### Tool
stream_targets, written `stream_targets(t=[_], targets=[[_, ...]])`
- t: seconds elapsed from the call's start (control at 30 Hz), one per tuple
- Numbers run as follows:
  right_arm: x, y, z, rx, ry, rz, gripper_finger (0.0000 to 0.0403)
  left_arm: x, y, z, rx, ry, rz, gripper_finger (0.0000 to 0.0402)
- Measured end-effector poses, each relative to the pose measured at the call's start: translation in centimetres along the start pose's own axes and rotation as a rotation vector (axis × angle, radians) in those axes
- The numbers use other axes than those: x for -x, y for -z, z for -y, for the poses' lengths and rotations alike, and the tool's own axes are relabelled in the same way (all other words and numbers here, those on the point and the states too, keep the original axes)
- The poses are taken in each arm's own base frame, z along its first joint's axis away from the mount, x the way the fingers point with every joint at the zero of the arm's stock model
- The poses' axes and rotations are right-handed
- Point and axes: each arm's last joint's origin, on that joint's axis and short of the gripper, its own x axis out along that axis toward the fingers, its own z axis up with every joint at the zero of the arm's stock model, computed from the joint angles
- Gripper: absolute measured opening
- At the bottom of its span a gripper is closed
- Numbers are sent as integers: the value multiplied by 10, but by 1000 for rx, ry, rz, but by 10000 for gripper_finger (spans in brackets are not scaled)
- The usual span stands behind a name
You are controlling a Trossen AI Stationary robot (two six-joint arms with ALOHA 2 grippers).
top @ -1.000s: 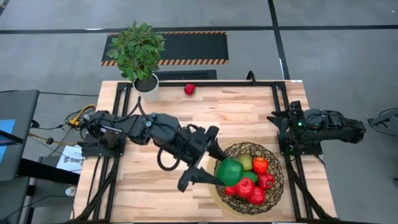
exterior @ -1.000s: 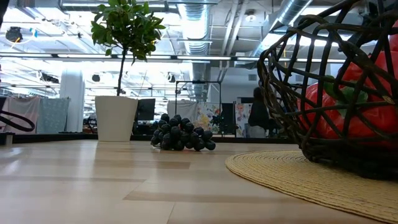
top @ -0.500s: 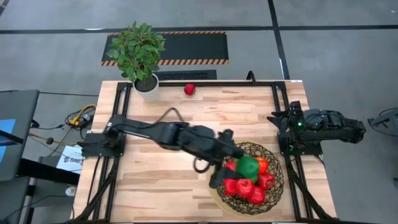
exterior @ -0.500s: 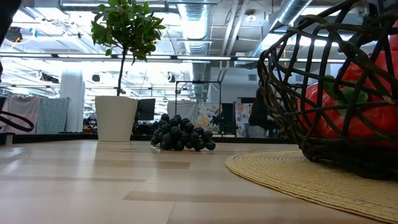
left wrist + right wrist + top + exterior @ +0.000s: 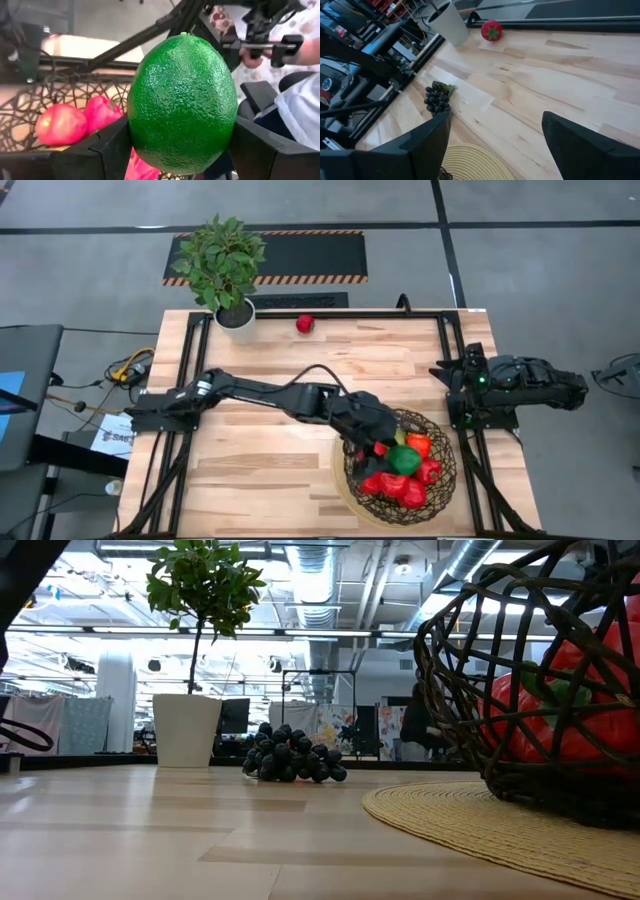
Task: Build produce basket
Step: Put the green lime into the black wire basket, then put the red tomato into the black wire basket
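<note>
Here my left gripper [image 5: 181, 145] clasps one lime [image 5: 182, 102] over the basket [image 5: 436, 470]; my right gripper [image 5: 495, 145] gapes. One grape bunch [image 5: 436, 97], one red fruit [image 5: 491, 30] dot the wooden table [image 5: 250, 470].

green lime [image 5: 182, 102], dark brown basket [image 5: 520, 670], black grapes [image 5: 290, 757]

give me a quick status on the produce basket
Left pincer shut on lime, over basket. Right pincer open, parked at table's right edge. Grapes and red fruit not yet collected. Nothing blocking.
</note>
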Motion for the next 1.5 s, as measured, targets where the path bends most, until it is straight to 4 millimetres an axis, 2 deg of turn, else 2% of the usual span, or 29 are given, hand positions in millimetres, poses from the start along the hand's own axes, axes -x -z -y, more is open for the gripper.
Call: stream_targets(t=[0.23,0.5,1.03,1.2,1.33,1.5], targets=[[0,0,0,-3,1,-2,333,-30,24,-14,26,28,-94,257],[0,0,0,-3,2,-3,333,-55,50,-21,39,56,-198,257],[0,0,0,-4,2,-3,333,-60,56,-19,33,93,-227,260],[0,0,0,-4,2,-3,333,-59,54,-23,23,90,-218,299],[0,0,0,-4,2,-3,333,-56,50,-35,16,37,-194,334],[0,0,0,-4,2,-3,333,-51,42,-55,24,-88,-134,347]])
